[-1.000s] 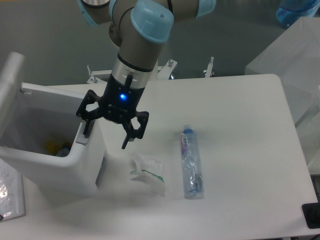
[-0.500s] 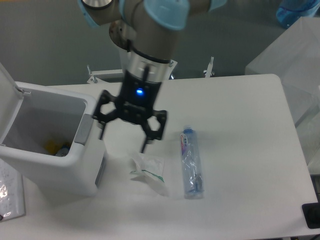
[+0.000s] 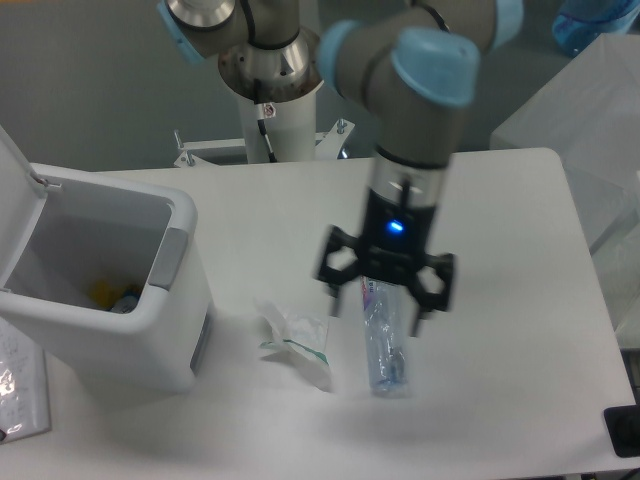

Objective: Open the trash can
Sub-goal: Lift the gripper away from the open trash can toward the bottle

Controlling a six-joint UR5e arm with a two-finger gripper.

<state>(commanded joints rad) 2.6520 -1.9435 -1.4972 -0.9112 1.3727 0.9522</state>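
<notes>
Trash can (image 3: 120, 330) at the left edge of the white table (image 3: 500, 220), lid (image 3: 12, 165) swung up and back at the far left, interior open to view, with small yellow and blue scraps at the bottom. Grey push tab (image 3: 168, 260) on the rim facing the table centre. Gripper (image 3: 375, 310) well apart from the can, toward the middle of the table, fingers spread wide and holding nothing, blue light glowing on the wrist above. Directly beneath the spread fingers, a clear crushed plastic bottle (image 3: 385, 350) lying lengthwise, cap end partly hidden behind the gripper body; the fingertips are well clear of it. Between can and bottle, a crumpled white wrapper (image 3: 295, 338) with a green stripe, lying near the can's front corner and just beside the bottle. Beside the can at the lower left, a clear plastic sheet (image 3: 20, 385), cut off by the frame. Black object (image 3: 622, 432) at the lower right corner, cropped. Arm base (image 3: 280, 110) behind the table's far edge.
</notes>
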